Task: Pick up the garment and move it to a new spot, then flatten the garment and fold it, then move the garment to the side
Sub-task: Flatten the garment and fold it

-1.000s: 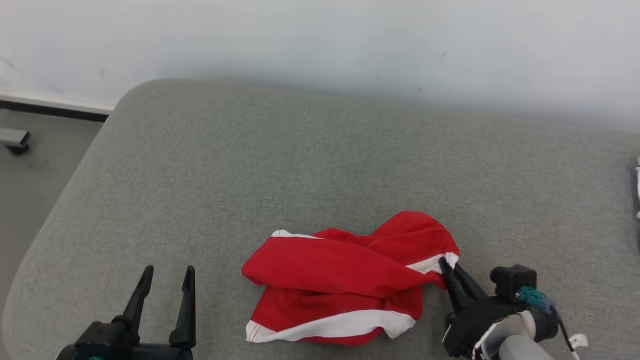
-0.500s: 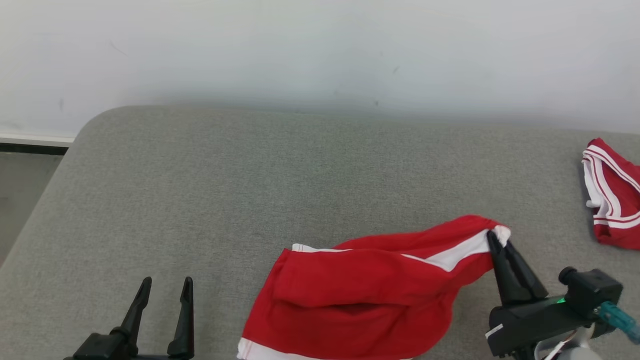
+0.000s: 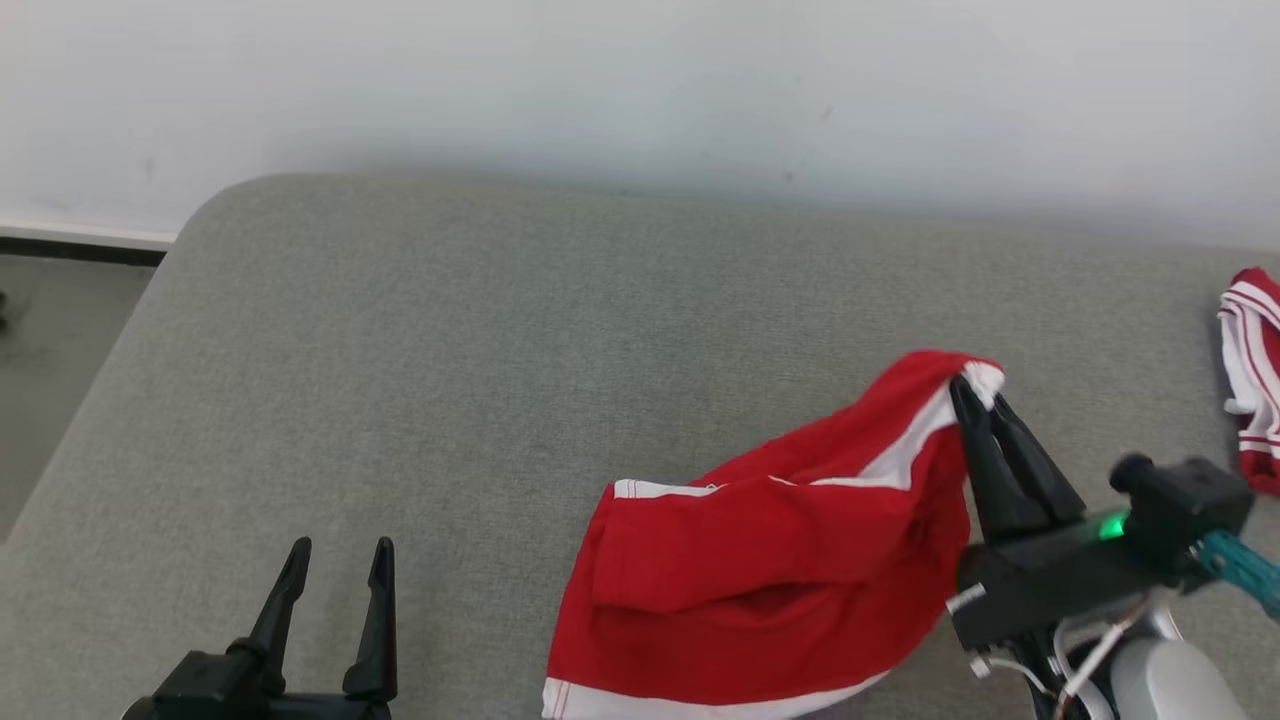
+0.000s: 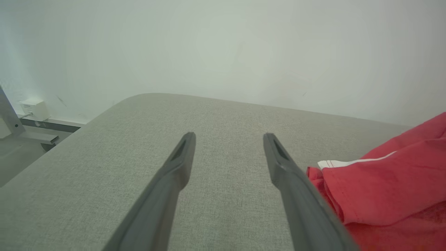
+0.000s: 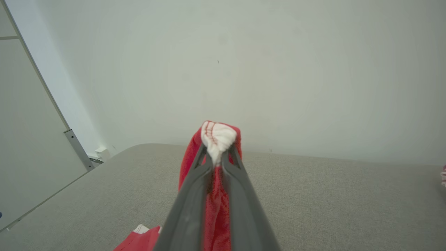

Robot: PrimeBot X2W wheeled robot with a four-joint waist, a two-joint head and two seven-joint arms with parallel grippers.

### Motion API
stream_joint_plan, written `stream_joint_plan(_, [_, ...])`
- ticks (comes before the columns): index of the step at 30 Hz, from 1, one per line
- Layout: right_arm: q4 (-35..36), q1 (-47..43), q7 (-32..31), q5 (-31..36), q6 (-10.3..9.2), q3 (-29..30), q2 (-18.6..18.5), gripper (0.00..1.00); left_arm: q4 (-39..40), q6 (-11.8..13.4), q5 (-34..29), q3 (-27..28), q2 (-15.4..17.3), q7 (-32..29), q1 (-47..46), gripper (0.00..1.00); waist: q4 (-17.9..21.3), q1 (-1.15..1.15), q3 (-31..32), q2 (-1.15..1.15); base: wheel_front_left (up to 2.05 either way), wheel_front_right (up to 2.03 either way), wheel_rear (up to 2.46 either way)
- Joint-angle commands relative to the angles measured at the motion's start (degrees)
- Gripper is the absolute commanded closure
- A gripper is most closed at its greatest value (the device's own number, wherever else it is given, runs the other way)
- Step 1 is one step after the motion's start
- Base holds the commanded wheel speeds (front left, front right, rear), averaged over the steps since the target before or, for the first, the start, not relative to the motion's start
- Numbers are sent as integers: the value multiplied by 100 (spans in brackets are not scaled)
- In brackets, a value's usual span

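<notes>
Right gripper [image 3: 975, 395] pinches the red garment [image 3: 780, 560] by a white-edged corner.
Soft cloth stands up in a point at the shut fingers, then sags in folds onto the grey cloth-covered table top (white bands along its hems). Long dark fingers lean up and away; left gripper [image 3: 338, 548] sits low nearby, fingers apart, empty.

garment [image 3: 780, 560] on table [image 3: 450, 380], second garment [image 3: 1258, 380] at right edge, wall [image 3: 600, 80] behind

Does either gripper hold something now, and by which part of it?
The right gripper is shut on the red garment, pinching a white-trimmed corner between its fingertips. The left gripper is open and holds nothing.
</notes>
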State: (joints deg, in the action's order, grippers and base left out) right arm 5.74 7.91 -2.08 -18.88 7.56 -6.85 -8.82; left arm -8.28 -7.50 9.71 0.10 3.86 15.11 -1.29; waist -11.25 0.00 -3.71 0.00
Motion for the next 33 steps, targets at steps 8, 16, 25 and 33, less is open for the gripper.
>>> stream_joint_plan(8, [-1122,1337,31,129,-17,-432,247,100,-76,11,70,-94,-54,2,-283,0,-449,0,-345,0,0,0,0])
stream_joint_plan(16, [-3454,2612,470,191,-17,-1035,451,100,-174,9,161,-207,-78,2,-455,0,-723,0,-507,0,0,0,0])
stream_joint_plan(25, [-5178,3184,1274,-39,-18,-1487,551,0,-201,8,151,-183,-93,2,-443,0,-632,0,-481,0,0,0,0])
stream_joint_plan(33, [-5071,2922,1691,-335,-18,-1565,226,0,-159,8,28,-50,-45,2,-319,0,-213,0,-244,0,0,0,0])
